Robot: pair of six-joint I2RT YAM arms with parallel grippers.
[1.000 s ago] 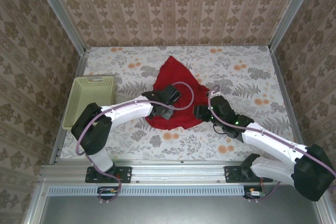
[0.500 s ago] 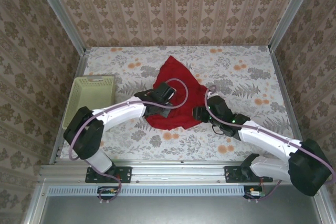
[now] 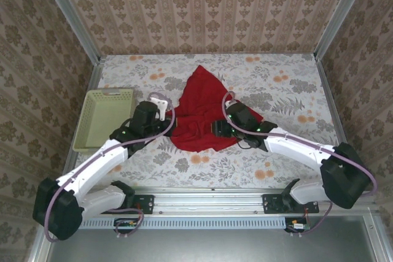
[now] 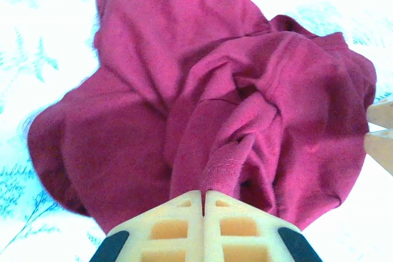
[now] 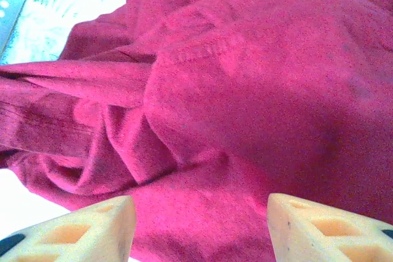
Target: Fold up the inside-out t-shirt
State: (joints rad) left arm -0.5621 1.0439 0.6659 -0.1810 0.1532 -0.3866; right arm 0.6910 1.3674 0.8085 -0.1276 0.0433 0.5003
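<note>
Firmly, left fingers (image 4: 175,228) pinching red t-shirt (image 4: 141,90), right fingers (image 5: 86,231) spread

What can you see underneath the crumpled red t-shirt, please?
The t-shirt lies bunched on the floral tablecloth, which shows around it. Anything beneath the heap is covered by its folds, so I cannot tell whether something else lies there.
</note>
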